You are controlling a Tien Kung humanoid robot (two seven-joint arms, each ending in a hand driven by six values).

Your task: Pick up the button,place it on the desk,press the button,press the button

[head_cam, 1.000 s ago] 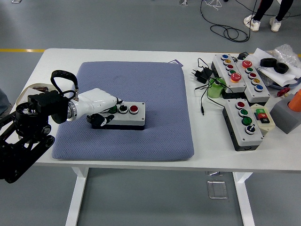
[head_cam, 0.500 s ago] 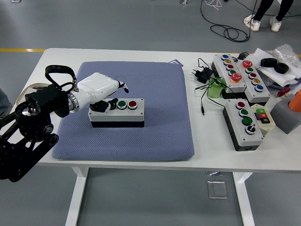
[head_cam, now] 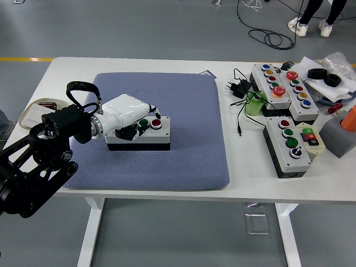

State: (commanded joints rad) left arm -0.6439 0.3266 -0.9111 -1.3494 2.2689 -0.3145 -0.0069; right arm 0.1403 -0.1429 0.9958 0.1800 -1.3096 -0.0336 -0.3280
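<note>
A grey button box (head_cam: 146, 137) with a black base lies on the blue-grey pad (head_cam: 183, 111). It carries a green button (head_cam: 144, 123) and a red button (head_cam: 157, 123). My left hand (head_cam: 146, 117), white with black fingertips, lies over the box's left end. Its fingers are curled and a fingertip (head_cam: 155, 115) rests at the red button. The hand covers the box's left part. My right hand is out of view.
Several other button boxes (head_cam: 292, 146) (head_cam: 283, 89) stand at the right with a black power adapter (head_cam: 236, 86) and cables. A grey block (head_cam: 339, 135) with an orange object sits at the far right. A shallow dish (head_cam: 34, 111) sits at the left edge.
My left hand has moved right along the box top, from beside the box's left end to over its buttons. The box shifted slightly up the pad between the earliest frame and now.
</note>
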